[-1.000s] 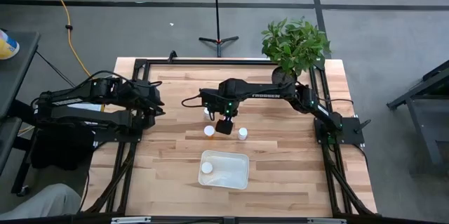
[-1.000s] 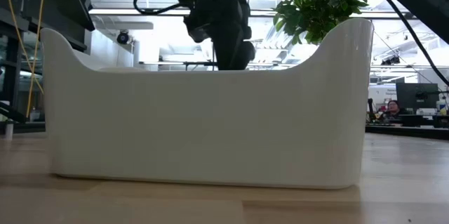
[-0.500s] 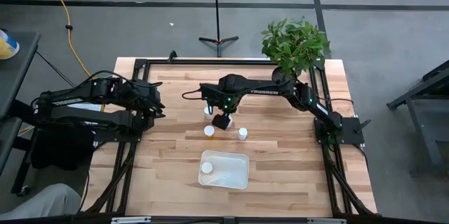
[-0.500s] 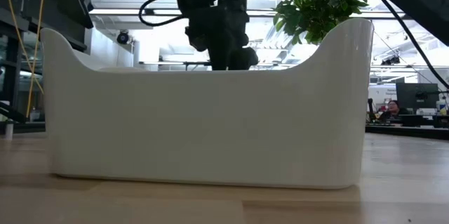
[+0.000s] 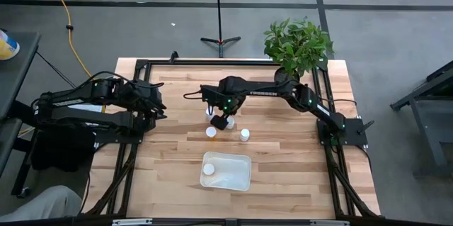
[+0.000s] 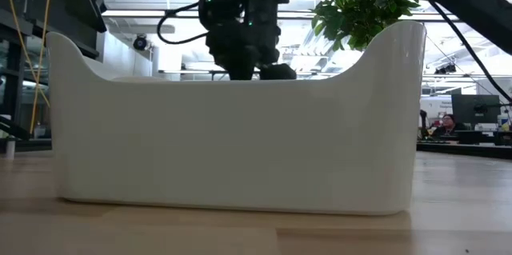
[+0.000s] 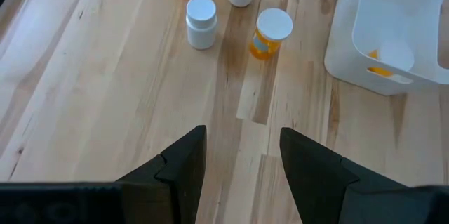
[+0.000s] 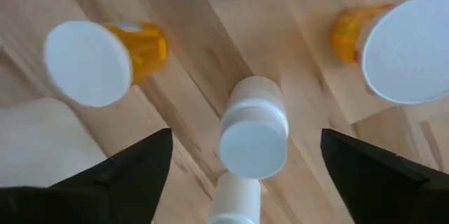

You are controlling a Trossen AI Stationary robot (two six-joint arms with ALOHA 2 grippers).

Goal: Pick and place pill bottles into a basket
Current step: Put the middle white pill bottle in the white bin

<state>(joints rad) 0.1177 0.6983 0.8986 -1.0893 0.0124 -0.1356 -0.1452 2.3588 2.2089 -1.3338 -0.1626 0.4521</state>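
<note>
A: Which bottle does the next move turn on?

B: The white bottle (image 8: 253,137); it stands upright on the bench (image 5: 283,176), long axis vertical, cap up, straight below the right end effector (image 5: 222,122) and centred in the gap between its two fingers; I judge a plain descent would bring the fingers down on either side of it.

A: And the end effector itself?

B: Spread wide, released, holding nothing; the wrist view shows each finger (image 8: 119,175) well clear of the cap, touching neither it nor its neighbours.

A: Neighbours?

B: An amber bottle (image 8: 105,59) to one side, another amber one (image 8: 393,48) to the other, both near; a crowded descent could nudge them, I'd say.

A: Which arm is nearer?

B: The right, by far; the left end effector (image 5: 154,109) waits at the bench's left side, well apart from the cluster, fingers parted and empty in its own wrist view.

A: The basket (image 5: 241,180)?

B: In the front middle of the bench, nearer the viewer than the cluster; one bottle (image 5: 209,170) already lies in its left end; the rest are not yet in.
</note>
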